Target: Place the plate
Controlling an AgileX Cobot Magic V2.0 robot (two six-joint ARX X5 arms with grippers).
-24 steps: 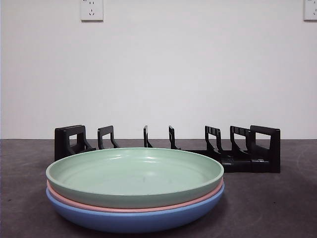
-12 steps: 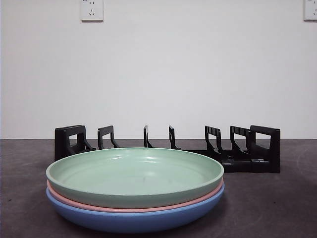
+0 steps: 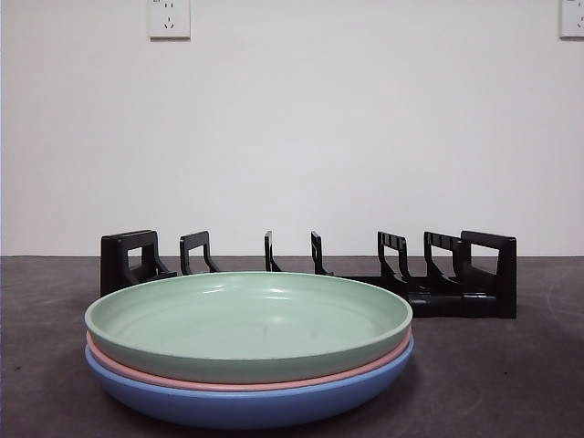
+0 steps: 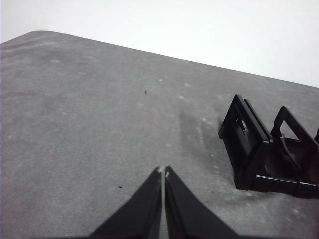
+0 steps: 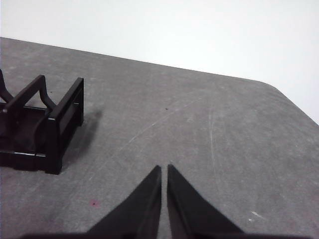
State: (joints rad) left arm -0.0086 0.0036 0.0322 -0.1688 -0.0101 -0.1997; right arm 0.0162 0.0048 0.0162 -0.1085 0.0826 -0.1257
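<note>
Plates sat stacked near the front of the table (image 3: 511,383) from where I watched: a green plate (image 3: 248,324) on top, nested in a pink plate (image 3: 274,383), which rested in a blue plate (image 3: 246,406) at the bottom. Just beyond the stack stood the black rack (image 3: 438,274), its upright dividers running left to right with every slot vacant. Neither arm showed in my front view. On the wrist feeds, I saw the left gripper (image 4: 163,172) pinched together and holding nothing above bare tabletop near one end of the rack, and the right gripper (image 5: 164,168) likewise pinched together and unladen near the rack's other end.
</note>
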